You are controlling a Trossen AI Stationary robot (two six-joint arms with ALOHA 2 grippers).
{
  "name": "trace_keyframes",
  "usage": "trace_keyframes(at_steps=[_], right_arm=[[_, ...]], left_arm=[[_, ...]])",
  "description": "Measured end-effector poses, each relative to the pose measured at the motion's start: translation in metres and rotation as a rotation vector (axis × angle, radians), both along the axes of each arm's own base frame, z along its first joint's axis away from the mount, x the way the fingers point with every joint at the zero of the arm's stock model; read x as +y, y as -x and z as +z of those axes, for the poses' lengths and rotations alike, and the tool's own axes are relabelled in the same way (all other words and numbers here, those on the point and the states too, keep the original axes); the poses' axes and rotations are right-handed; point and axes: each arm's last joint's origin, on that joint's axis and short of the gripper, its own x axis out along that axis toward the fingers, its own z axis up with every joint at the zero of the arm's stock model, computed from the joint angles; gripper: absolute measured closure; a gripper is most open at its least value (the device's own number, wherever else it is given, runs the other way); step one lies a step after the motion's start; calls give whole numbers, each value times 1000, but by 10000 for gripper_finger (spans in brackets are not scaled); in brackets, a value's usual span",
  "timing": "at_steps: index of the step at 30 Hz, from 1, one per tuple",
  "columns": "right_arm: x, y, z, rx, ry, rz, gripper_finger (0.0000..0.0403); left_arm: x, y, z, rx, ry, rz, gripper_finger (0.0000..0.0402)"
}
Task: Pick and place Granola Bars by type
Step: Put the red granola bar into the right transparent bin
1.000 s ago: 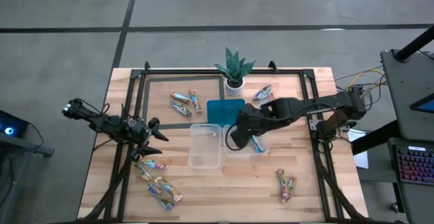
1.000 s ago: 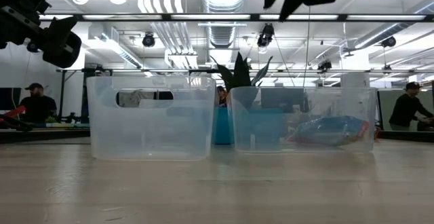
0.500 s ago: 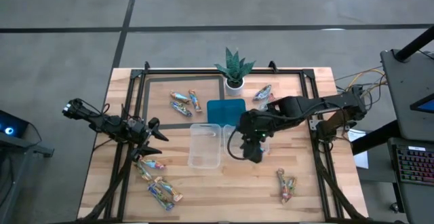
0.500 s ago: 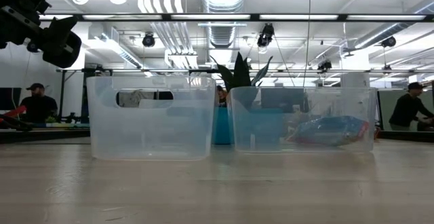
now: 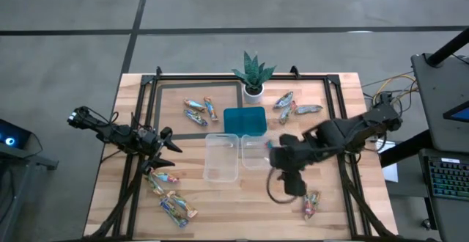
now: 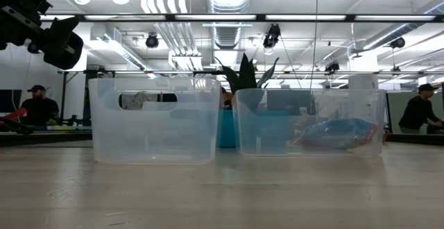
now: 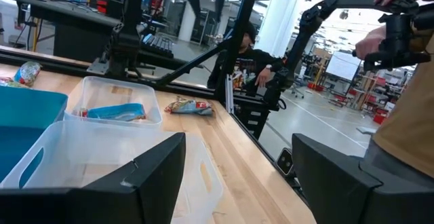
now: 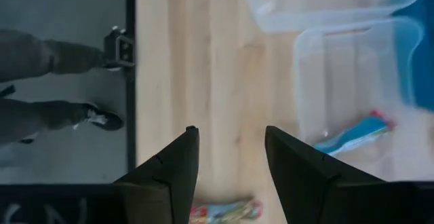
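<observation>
The sorting had only started. One bar in a blue wrapper point(image 8: 354, 135) lay inside the right clear tub point(image 5: 256, 152), near the middle of the high view, and the left clear tub point(image 5: 222, 156) beside it looked empty. The teal tray point(image 5: 244, 119) just above the tubs also held nothing that I could see. All the other bars were on the table: three point(image 5: 199, 109) at the upper left of the tray, three point(image 5: 291, 107) at its upper right near the plant point(image 5: 253, 73), several point(image 5: 168, 194) at the lower left, and two point(image 5: 310, 201) at the lower right. So I judged that nearly all of the work was left.

The right gripper point(image 5: 286, 188) hung in the lower right part of the high view, just beside the two bars there. Its fingers point(image 8: 173, 166) stood apart with nothing between them, and a bar showed on the table below them. The left gripper point(image 5: 163, 151) waited at the left side of the table, its fingers point(image 7: 146, 176) wide apart and empty.

The table point(image 5: 242, 213) was light wood with a black frame around it. It stood on a grey floor with dark lines. In the low view the room behind was a large workshop with ceiling lamps and pipes, and a person point(image 6: 38, 105) sat at the far left and another point(image 6: 421, 108) at the far right.
</observation>
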Motion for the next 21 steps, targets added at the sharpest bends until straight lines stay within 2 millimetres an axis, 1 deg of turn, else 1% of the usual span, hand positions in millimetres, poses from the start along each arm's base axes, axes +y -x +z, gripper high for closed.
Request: trace_keyframes(at_steps=[4, 9, 15, 21], right_arm=[[21, 17, 1, 25, -12, -20, 243], [42, 37, -1, 64, 20, -102, 243], [57, 54, -10, 115, 44, -262, 243], [65, 61, -28, 179, 22, -452, 243]], left_arm=[[0, 0, 0, 0, 0, 0, 152], [0, 0, 0, 0, 0, 1, 152], [0, 0, 0, 0, 0, 1, 152], [0, 0, 0, 0, 0, 0, 152]])
